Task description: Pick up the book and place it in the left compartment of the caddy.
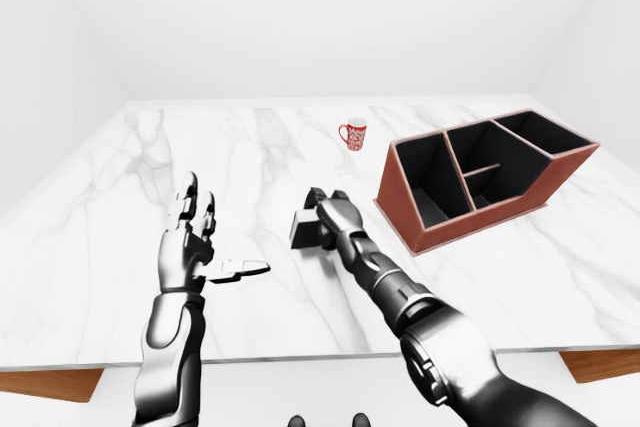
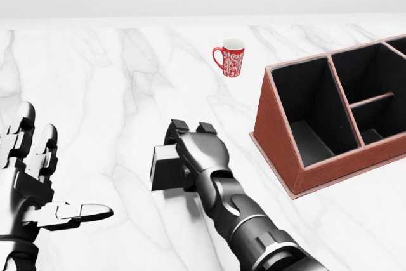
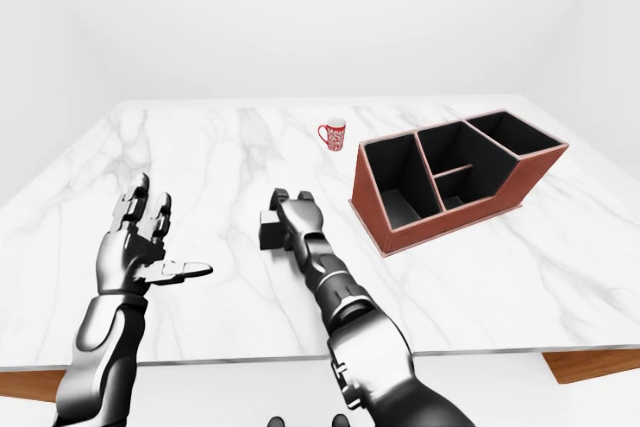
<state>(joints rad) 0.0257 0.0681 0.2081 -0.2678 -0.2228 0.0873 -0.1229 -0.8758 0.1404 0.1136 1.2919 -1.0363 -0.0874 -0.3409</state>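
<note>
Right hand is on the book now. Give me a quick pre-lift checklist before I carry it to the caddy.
1. Grip: right hand has its fingers curled round the book: ok.
2. Book clear of the table: cannot tell; it looks tilted up on edge.
3. Left compartment of the caddy: it looks empty: ok.
4. Path from book to caddy: bare marble between them: ok.
5. Mug: stands toward the top of the head view, off the direct path: ok.
6. Left hand: open, off to the left, away from the book: ok.
</note>
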